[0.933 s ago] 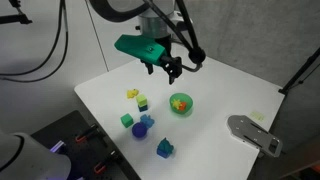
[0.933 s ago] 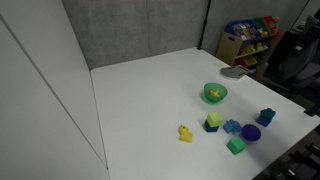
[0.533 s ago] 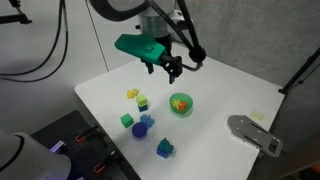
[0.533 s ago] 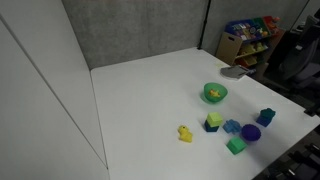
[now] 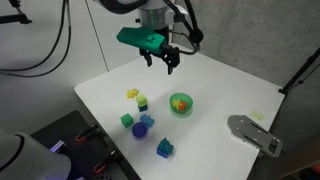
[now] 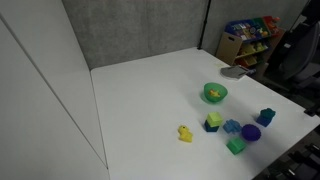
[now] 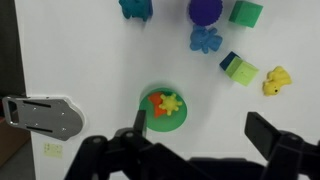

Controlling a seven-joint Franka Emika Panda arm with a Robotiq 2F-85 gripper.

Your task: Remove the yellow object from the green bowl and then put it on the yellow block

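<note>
Bowl time! Your tool [image 5: 160, 64] hangs wide open and empty, high over the desk [image 5: 110, 95]. The yellow object [image 7: 171, 101] sits in the green bowl [image 7: 148, 98], below it, off-centre near one finger.

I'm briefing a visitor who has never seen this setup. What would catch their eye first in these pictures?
Probably the bright green bowl on the white table, holding a tiny yellow object and an orange piece. High over the table hangs the arm's open claw, touching nothing. Beside the bowl lies a loose cluster of colourful toy blocks.
</note>
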